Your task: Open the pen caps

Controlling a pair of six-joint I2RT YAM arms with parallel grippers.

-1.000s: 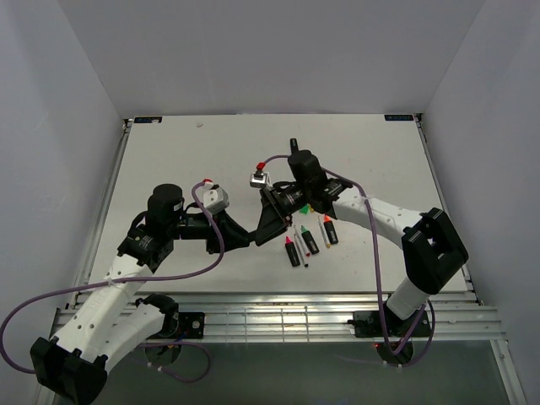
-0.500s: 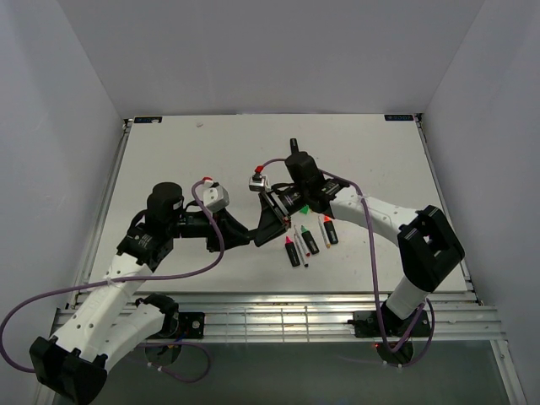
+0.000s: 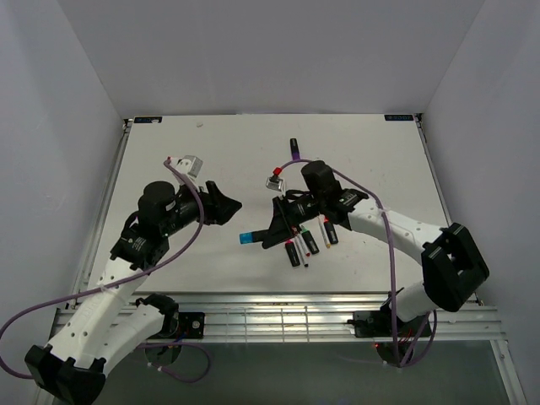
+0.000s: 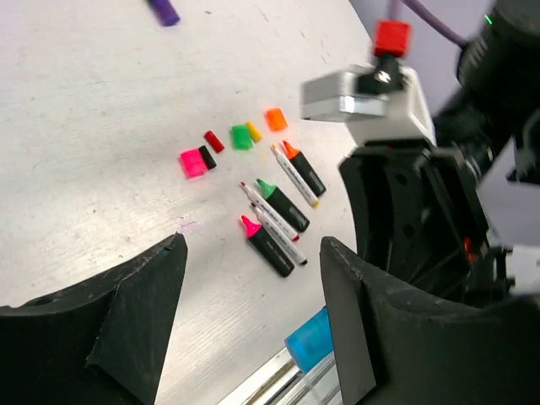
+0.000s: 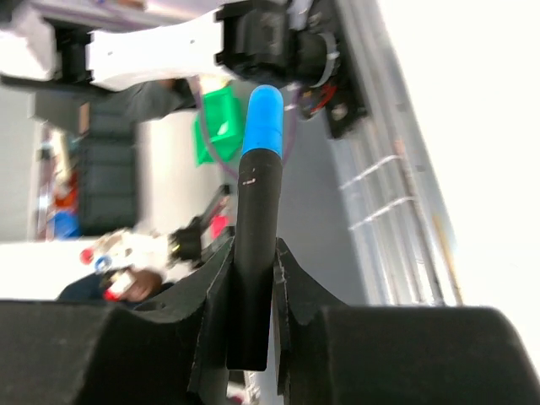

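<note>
My right gripper [image 3: 272, 234] is shut on a stubby black marker [image 5: 256, 253], held above the table. Its blue cap [image 3: 246, 238] is still on and points left; the cap also shows in the right wrist view [image 5: 264, 118] and the left wrist view [image 4: 308, 339]. My left gripper [image 3: 226, 205] is open and empty, a short way left of the blue cap. Loose pink [image 4: 193, 162], green [image 4: 242, 136], orange [image 4: 275, 119] and small red [image 4: 214, 141] caps lie on the table.
Uncapped markers with pink [image 4: 268, 246], green [image 4: 283, 204] and orange [image 4: 302, 169] tips and thin white pens [image 4: 274, 224] lie in a row under the right arm. A purple-ended piece [image 4: 163, 10] lies farther back. The table's front rail [image 3: 278, 304] is close by.
My left gripper has let go, opened and pulled back to the left. My right gripper has moved down and slightly right and closed, with the blue-capped marker now held in it.
</note>
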